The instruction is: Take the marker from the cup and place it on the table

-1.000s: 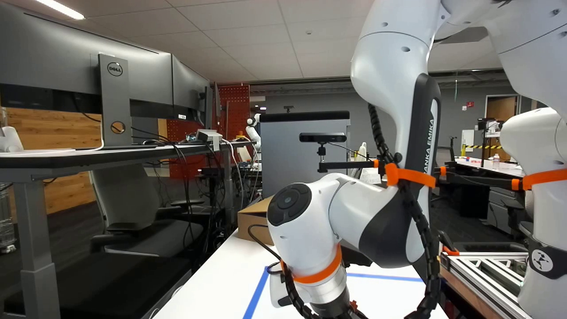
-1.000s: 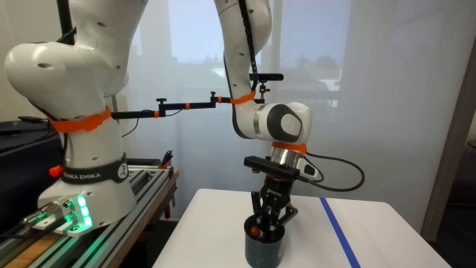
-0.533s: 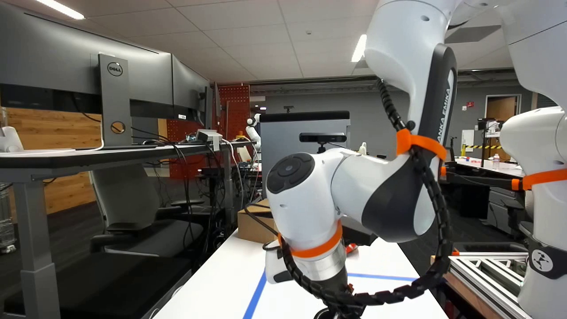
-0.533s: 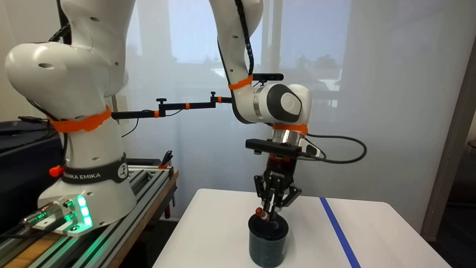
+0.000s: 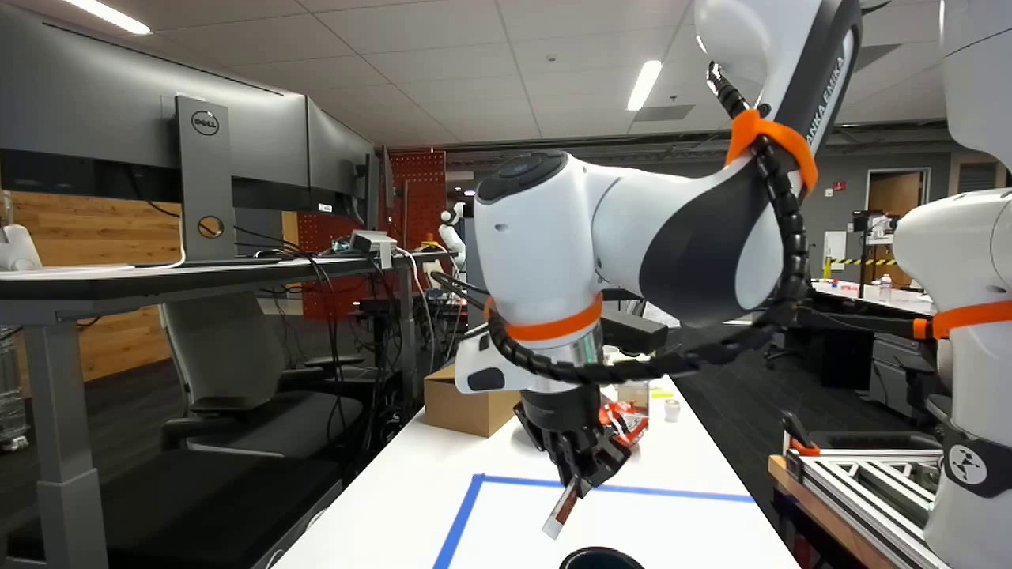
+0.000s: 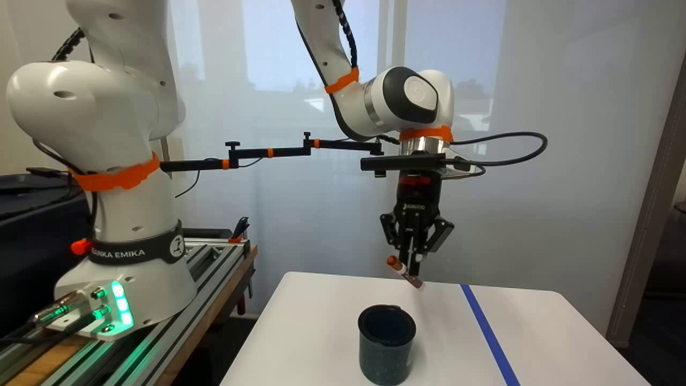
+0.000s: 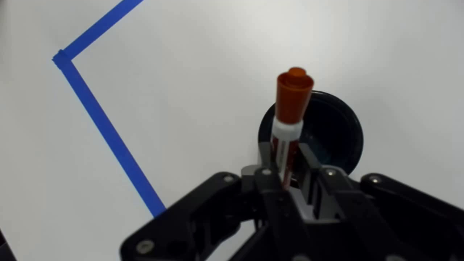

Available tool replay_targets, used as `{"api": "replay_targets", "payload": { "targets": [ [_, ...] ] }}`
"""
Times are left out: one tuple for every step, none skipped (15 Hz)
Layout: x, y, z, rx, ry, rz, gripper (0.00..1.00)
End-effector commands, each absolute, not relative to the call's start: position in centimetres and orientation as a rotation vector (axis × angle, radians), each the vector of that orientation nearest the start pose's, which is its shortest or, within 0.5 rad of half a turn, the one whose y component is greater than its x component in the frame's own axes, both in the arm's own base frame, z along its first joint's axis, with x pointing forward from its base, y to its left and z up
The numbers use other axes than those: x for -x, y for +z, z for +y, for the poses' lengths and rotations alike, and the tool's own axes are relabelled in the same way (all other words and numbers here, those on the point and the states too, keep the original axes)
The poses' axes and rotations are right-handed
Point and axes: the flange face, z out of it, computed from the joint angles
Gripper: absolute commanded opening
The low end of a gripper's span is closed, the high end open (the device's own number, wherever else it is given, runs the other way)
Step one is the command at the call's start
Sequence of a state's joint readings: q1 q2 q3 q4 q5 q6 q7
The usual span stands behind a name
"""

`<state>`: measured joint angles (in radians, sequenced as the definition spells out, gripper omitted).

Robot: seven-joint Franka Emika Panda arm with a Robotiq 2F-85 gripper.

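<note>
Glowing green on the left in an exterior view, a light strip (image 6: 122, 303) is showing on the base (image 6: 161, 295) of the robot arm (image 6: 120, 118), and that base is sitting on some metal rails (image 6: 174, 324). Going right, a black jointed rod (image 6: 273, 152) is stretching out behind the arm. Then a dark speckled cup (image 6: 383, 359) is standing upright on the white tabletop (image 6: 300, 332). Higher up and a bit right of the cup, the marker (image 6: 403, 271) is hanging in the air, tilted, orange-brown end up and left, pale end down. The end effector (image 6: 410, 265) is pinching it by the body and holding it apart from the cup. Further right, a line of blue tape (image 6: 490, 335) is running across the tabletop.

From the left in an exterior view, a big monitor (image 5: 87, 87) is showing its back, a desk (image 5: 95, 294) is standing under it, and a grey office chair (image 5: 225, 348) is poking out below that. Next, a cardboard box (image 5: 474, 407) is resting on the tabletop, the marker is dangling over the taped area, the cup's rim is peeking in at the bottom edge, and a red-and-white packet (image 5: 628, 423) is showing behind the end effector.

In the wrist view, 1 corner of the tape is showing at left, then the marker is sitting between 2 fingertips (image 7: 266, 156), pressing in from either side. Its orange-brown end is covering part of the cup's rim.
</note>
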<state>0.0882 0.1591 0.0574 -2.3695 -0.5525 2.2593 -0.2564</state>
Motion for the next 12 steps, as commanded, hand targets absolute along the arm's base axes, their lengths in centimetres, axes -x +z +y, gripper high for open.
{"api": "replay_targets", "payload": {
  "targets": [
    [-50.3,26.0,2.4,3.193,0.404,-1.347,0.05],
    [-51.1,26.2,1.4,3.199,0.382,-1.336,0.05],
    [-52.0,26.1,0.3,3.199,0.361,-1.318,0.05],
    [-52.6,25.9,-0.8,3.2,0.346,-1.307,0.05],
    [-53.1,25.5,-1.9,3.198,0.337,-1.294,0.05],
    [-53.4,25.0,-2.8,3.196,0.324,-1.282,0.05],
    [-53.6,24.2,-3.6,3.188,0.316,-1.268,0.05],
    [-53.7,23.4,-4.2,3.188,0.311,-1.259,0.05],
    [-53.6,22.4,-4.7,3.181,0.308,-1.244,0.05],
    [-53.5,21.2,-5.0,3.173,0.3,-1.236,0.05],
    [-53.4,20.2,-5.2,3.16,0.294,-1.229,0.05],
    [-53.3,19.0,-5.4,3.153,0.294,-1.225,0.05]
  ]
}}
